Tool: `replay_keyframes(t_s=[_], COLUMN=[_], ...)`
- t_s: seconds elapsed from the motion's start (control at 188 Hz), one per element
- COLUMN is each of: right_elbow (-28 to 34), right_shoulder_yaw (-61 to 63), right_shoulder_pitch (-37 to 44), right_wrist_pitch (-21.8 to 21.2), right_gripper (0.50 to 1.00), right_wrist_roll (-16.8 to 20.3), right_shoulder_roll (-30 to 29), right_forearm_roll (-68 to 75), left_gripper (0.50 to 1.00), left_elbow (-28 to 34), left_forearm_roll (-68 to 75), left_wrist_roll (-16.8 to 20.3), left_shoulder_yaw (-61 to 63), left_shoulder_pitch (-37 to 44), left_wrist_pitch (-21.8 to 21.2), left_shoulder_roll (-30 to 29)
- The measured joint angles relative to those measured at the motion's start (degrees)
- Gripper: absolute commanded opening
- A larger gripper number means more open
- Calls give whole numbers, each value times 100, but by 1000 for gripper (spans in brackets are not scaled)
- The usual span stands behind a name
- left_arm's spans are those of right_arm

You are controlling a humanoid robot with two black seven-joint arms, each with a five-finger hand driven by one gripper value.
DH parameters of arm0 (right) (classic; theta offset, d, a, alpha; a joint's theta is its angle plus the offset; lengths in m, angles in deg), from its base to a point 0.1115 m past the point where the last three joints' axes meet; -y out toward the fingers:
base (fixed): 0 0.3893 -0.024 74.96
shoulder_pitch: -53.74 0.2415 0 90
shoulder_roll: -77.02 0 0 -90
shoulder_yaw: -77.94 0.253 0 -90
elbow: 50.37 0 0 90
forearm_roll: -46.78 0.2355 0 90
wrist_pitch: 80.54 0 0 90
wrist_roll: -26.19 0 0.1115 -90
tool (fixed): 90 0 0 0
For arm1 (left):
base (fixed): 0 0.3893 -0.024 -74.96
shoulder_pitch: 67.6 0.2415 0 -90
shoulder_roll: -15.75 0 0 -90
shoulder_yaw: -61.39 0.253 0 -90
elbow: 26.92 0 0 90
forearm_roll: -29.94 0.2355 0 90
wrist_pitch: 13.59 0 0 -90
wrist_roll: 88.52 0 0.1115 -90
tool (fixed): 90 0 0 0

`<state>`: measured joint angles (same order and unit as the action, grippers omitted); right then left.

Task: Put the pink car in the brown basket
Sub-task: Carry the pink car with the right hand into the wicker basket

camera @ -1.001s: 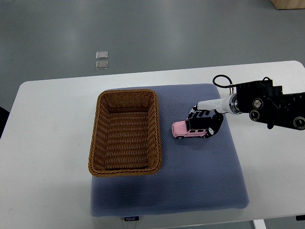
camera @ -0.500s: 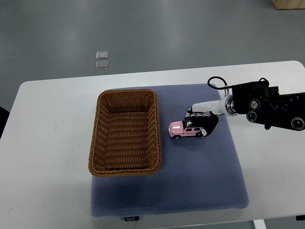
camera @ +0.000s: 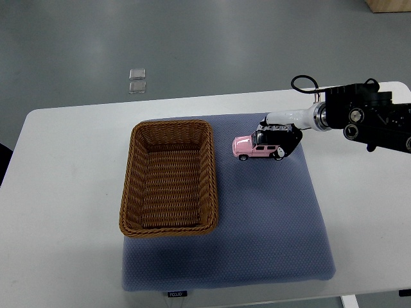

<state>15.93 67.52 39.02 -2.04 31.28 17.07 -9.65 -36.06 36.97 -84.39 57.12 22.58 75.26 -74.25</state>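
The right hand (camera: 277,136) is clamped on the pink car (camera: 255,147), its dark fingers wrapped over the rear half and roof of the toy while the pink bonnet pokes out toward the brown basket (camera: 168,178). The car sits over the upper right part of the blue-grey mat (camera: 270,231), near the basket's right rim but apart from it; whether its wheels touch the mat or hang just above it cannot be told from this steep view. The left arm does not show. As a judgement, the step in hand is the carry: the car is grasped and has yet to cross into the basket, which looks empty. The next move calls for lifting the toy high enough to clear the woven rim, swinging it left until it hangs over the basket's floor, then letting the fingers part. A small dark label sits on the mat's near edge with pale lettering too small to read surely. Mat and basket rest on a white counter (camera: 58,192).
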Motion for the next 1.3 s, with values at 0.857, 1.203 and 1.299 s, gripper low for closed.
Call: replay_keyframes(t_s=[0.857,1.203,1.299], right_elbow=[-102,-664,-743], right_shoulder_yaw=[260,251,251], right_shoulder_pitch=[666,100,22], right_wrist_pitch=[67,109,113], right_gripper=[517,556,668], right_wrist_roll=[-105,-96,-96], right_shoulder_roll=[-1872,-2457,-2488], right_forearm_roll=[195,97,90], left_gripper=[1000,1000,1000], left_elbow=[0,0,0], left_forearm_roll=[0,0,0], left_wrist_roll=[0,0,0], left_shoulder_yaw=[-1,0,2], left_shoulder_pitch=[-1,-1,-1], left_wrist_pitch=[0,2,2], left_shoulder_roll=[0,0,0])
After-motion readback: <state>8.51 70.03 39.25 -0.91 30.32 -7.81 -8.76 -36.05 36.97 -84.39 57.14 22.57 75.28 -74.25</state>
